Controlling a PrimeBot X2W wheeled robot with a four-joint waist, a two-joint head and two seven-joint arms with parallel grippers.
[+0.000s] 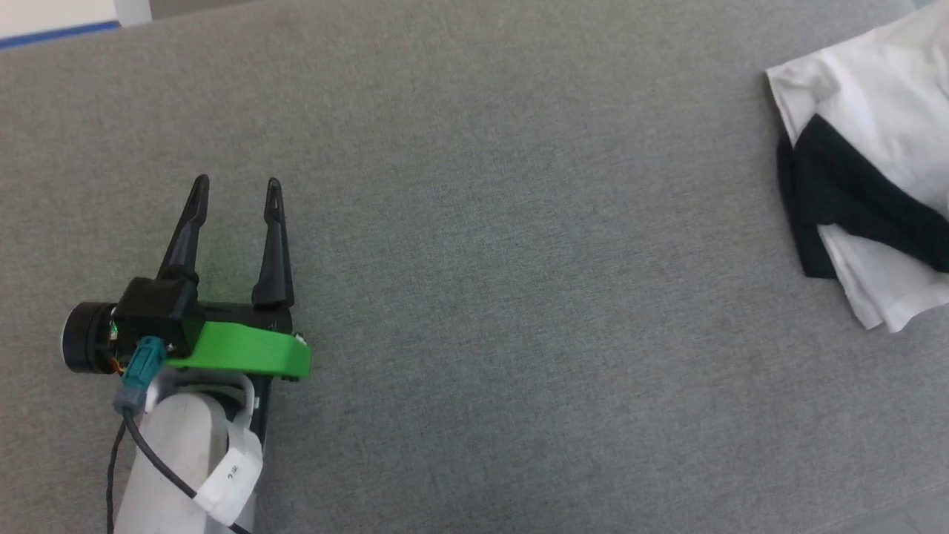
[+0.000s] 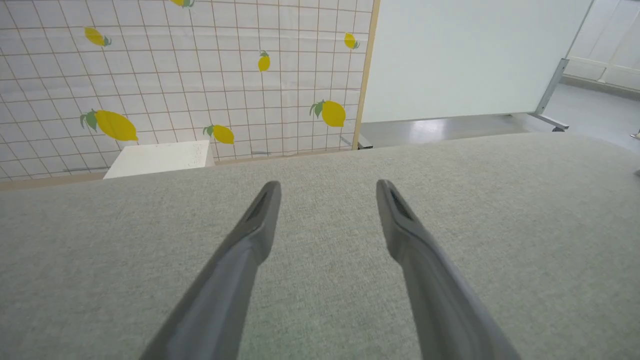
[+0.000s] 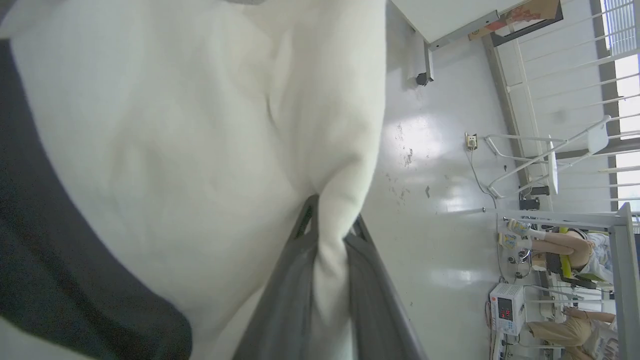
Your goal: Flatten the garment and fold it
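- your left gripper [image 1: 237, 180] hangs over bare cloth at the lower left of the head view, fingers spread wide and holding nothing.
- your right gripper [image 3: 334, 212] is clamped on a ridge of white fabric, which bunches up between its two fingers in the right wrist view.
- the garment [image 1: 875, 111] lies at the far right edge of the head view, well apart from the left gripper. it is a rumpled heap of doubled white layers with a black band across them, and part of it runs out of frame.
- you look to be at the very start: nothing is flattened and no fold is made. you have one grip on it, so the spreading, smoothing and folding are all left to do.
- the surface [image 1: 519, 297] is a wide stretch of grey woven fabric.
- past its far edge, the left wrist view shows a small white box [image 2: 160, 157], a gridded wall [image 2: 200, 75] printed with lemons, and a white board [image 2: 465, 55].
- the right wrist view shows a glossy pale floor [image 3: 440, 200], a white chair [image 3: 550, 160] and a seated person [image 3: 560, 247].
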